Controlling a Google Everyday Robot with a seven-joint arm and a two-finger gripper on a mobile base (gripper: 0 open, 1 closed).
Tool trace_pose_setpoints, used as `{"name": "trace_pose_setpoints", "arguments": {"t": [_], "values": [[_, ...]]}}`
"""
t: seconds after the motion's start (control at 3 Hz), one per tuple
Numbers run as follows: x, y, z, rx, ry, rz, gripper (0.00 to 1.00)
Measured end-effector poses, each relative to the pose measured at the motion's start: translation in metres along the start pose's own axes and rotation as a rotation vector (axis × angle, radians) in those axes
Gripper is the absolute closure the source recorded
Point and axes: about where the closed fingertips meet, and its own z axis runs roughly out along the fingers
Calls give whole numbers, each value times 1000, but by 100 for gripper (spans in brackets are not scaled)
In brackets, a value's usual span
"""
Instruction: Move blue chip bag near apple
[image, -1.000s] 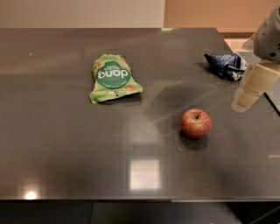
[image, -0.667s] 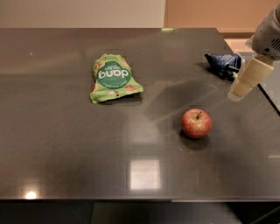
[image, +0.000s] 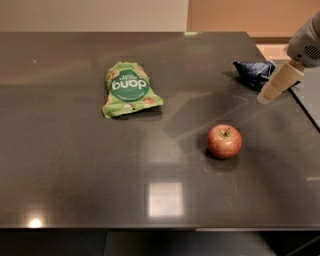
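The blue chip bag (image: 253, 73), dark navy and crumpled, lies near the table's far right edge. The red apple (image: 224, 141) stands upright on the table, in front of the bag and a little to its left, well apart from it. My gripper (image: 266, 95) comes in from the upper right; its cream tip hangs just in front of the bag's right part, above the tabletop. It holds nothing that I can see. The arm covers the bag's right end.
A flat green "dang" bag (image: 127, 89) lies left of centre. The dark glossy table (image: 75, 165) ends at a right edge close beside the blue bag. Its front edge runs along the bottom. A ceiling light reflects near the front middle.
My gripper has moved down and back along the right edge, from level with the apple to beside the blue chip bag. The bag, the apple and the green bag have not moved.
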Motion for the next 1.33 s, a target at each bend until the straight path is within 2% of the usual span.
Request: {"name": "trace_pose_setpoints", "arguments": {"t": [0.33,0.67,1.0,1.33], "values": [[6,-30,21,7,-31,54,0],[10,-75,58,7,-111,154,0],[12,-94,70,31,-136,203,0],[7,-114,77,84,-181,291,0]]}}
